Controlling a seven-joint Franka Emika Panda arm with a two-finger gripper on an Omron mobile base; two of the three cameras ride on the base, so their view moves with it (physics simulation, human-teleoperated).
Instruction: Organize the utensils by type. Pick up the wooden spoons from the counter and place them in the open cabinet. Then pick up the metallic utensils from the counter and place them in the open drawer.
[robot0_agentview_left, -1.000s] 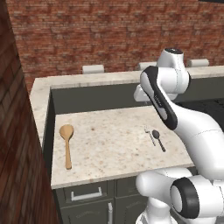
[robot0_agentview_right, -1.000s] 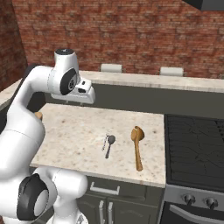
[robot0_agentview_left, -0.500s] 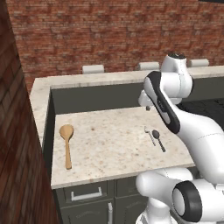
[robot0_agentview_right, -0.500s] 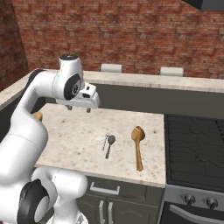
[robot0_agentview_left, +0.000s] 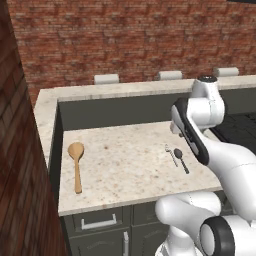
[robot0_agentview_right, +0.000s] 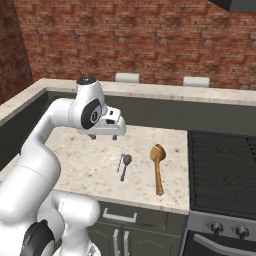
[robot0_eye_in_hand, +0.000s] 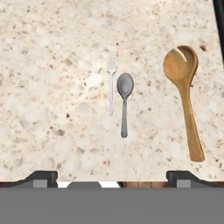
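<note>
On the beige speckled counter (robot0_agentview_left: 125, 172) one wooden spoon (robot0_agentview_left: 76, 165) lies at the left. A second wooden spoon (robot0_agentview_right: 158, 167) lies near the stove side, bowl pointing away; its slotted bowl shows in the hand view (robot0_eye_in_hand: 183, 96). Between them lie the thin silver fork (robot0_eye_in_hand: 111, 87) and the dark-grey metal spoon (robot0_eye_in_hand: 124, 103), side by side; both also show from the base, fork (robot0_agentview_right: 120, 161) and spoon (robot0_agentview_right: 125, 165). My gripper (robot0_agentview_right: 104, 135) hangs open and empty above the counter, pointing down over the near side of the metal pair. No open cabinet or drawer is in view.
A black stove top (robot0_agentview_right: 220, 170) borders the counter on the right. A raised beige ledge (robot0_agentview_right: 150, 90) with white stool backs runs behind, in front of a brick wall. Dark cupboard fronts with silver handles (robot0_agentview_left: 97, 222) sit below the counter edge.
The jaws have opened wider. The hand has swung out over the counter and tipped down toward the fork and metal spoon.
</note>
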